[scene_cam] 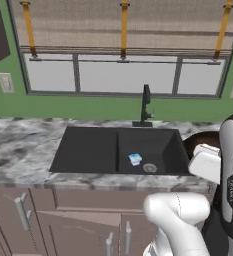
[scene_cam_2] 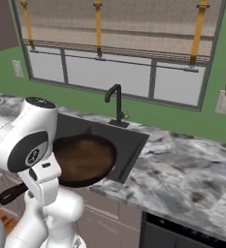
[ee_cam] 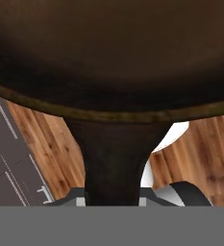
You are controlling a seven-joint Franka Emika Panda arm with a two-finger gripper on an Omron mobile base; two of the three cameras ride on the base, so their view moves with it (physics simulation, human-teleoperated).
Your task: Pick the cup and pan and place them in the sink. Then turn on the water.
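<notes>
The arm hides the pan [scene_cam_2: 85,160] partly; the hand [ee_cam: 114,199] is clamped on its handle [ee_cam: 114,158], fingertips unseen.

No readable words or numbers anywhere; the arm [scene_cam: 231,190] bears a dark vertical marking at 3 o'clock (too blurred to make out).

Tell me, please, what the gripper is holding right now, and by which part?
The gripper is shut on the pan, holding it by its short dark handle, near the pan's body.
</notes>
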